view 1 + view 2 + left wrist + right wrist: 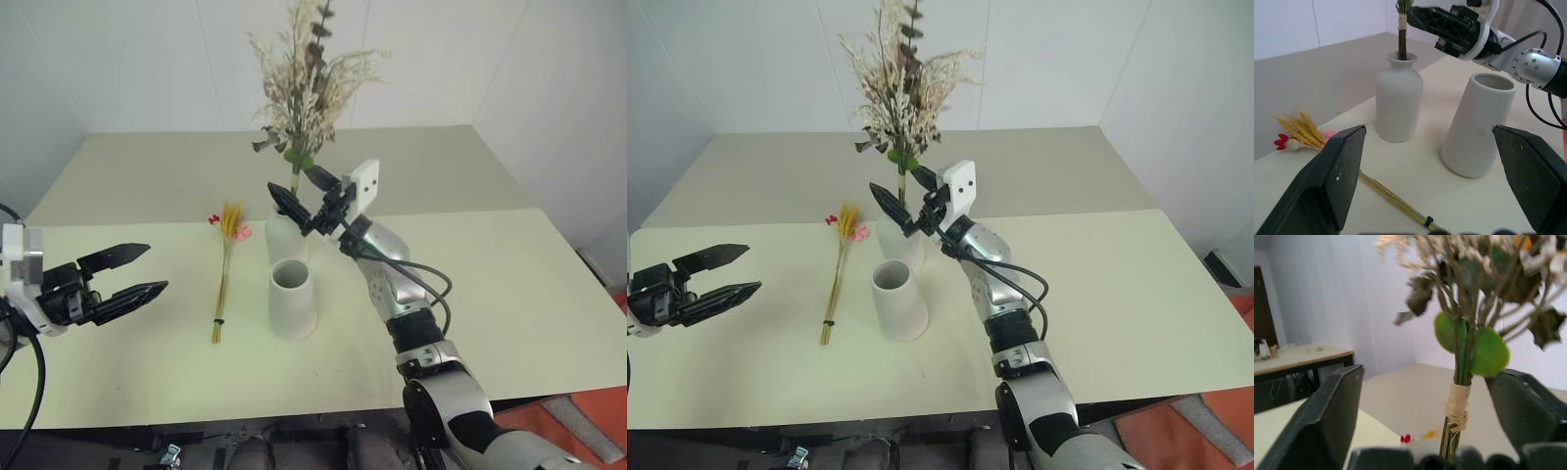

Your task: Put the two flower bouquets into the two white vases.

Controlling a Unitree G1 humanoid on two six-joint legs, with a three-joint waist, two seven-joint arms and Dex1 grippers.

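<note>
The right gripper (pixel 303 196) stood with its jaws wide, one black finger on each side of the bushy bouquet's (pixel 306 73) twine-bound stems and neither pressing them; the stems already ran down into the narrow neck of the bottle-shaped vase (pixel 1398 98) just below the fingers, so that bunch looked placed. The cone vase (pixel 292 300) stood empty, nearer the robot than that claw and just beside the bottle vase. The left gripper (pixel 130 275) hung level over the table (pixel 529 294), also spread wide and holding nothing, with the slim bouquet (pixel 223 269) lying flat a little beyond its fingertips, flower heads pointing away from the robot and well apart from its fingers. That slim bunch looked very light, dry and brittle: the wheat heads would likely shed or snap if squeezed. The safest hold seemed to be low on the bare stalks near the small dark tie, with a gentle close, since thin stalks lying flat could slip or roll away.
</note>
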